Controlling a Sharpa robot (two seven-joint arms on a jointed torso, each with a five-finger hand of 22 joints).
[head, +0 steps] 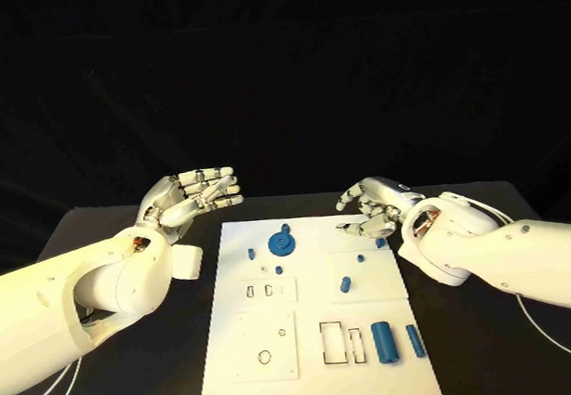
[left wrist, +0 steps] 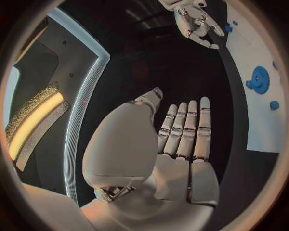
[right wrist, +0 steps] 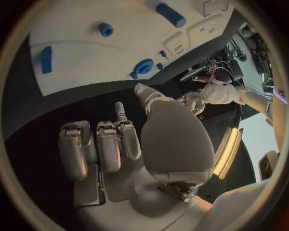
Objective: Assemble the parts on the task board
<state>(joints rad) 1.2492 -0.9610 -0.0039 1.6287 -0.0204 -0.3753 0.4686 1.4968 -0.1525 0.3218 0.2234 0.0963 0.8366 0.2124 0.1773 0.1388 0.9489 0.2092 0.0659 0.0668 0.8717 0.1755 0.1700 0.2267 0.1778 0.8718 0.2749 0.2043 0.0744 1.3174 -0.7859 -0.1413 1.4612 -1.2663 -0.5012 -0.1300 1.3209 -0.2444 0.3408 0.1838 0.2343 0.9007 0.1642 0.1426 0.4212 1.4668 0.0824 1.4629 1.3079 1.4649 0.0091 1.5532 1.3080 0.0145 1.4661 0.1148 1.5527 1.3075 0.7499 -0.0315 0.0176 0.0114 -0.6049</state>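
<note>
The white task board (head: 246, 350) lies in the middle of the black table. On its far part sits a blue gear (head: 282, 244) with small blue parts (head: 345, 284) around it. Near its front right lie a thick blue cylinder (head: 384, 342) and a thinner blue pin (head: 416, 340). My left hand (head: 198, 194) is raised off the board's far left corner, fingers straight and close together, holding nothing; its palm (left wrist: 180, 139) faces away from the gear (left wrist: 260, 79). My right hand (head: 371, 207) hovers over the board's far right corner with fingers loosely bent, empty (right wrist: 120, 149).
The board has an outlined rectangular slot (head: 334, 342) beside the cylinder, and square inset plates (head: 267, 346) on its left half. Thin white cables (head: 60, 385) run over the table under both arms. The table's far edge lies just behind the hands.
</note>
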